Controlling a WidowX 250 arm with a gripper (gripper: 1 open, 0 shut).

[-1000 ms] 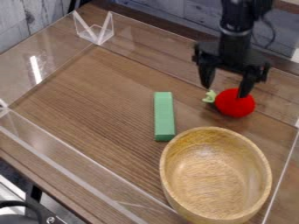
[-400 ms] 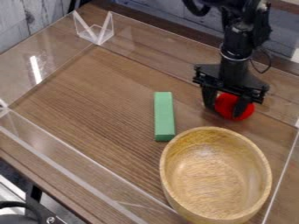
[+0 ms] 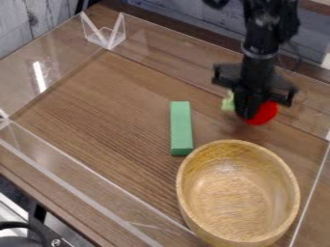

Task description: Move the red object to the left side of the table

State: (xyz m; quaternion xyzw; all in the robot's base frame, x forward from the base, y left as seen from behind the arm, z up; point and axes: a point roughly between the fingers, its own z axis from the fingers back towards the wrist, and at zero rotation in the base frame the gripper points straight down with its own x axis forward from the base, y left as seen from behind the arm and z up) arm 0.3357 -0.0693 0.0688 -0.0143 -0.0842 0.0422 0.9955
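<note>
- Found the gripper (image 3: 252,108) pressed in on the red toy fruit (image 3: 268,113), in the upper right part of the view. Could not make out the exact contact points, hidden behind dark parts.
- Saw red on the far right of the grip and also low between the dark fingers.
- Noted a green leafy tip (image 3: 229,100) poking out on the left of the fruit, angled up and away from the grip.
- Could not tell from this view whether held just above the counter (image 3: 103,106) or touching it.
- Placed the fruit on the right-hand side of the view, above the wooden bowl (image 3: 238,198) in the frame, apart from its rim.
- Logged the bowl as pale tan, round, open side up, large beside the fruit, close to the lower right edge of the counter.
- Spotted a green rectangular block (image 3: 180,128) lying lengthwise up and down the view, left of the fruit, its lower end near the bowl's rim, with a strip of dark wood between.
- Recorded dark brown wood grain across the counter, with clear edging along the sides.
- Glimpsed a clear, angular piece (image 3: 102,33) near the top left edge, bright along its outlines.
- Also noted dark cabling (image 3: 33,214) outside the counter, lower left corner, partly cropped.
</note>
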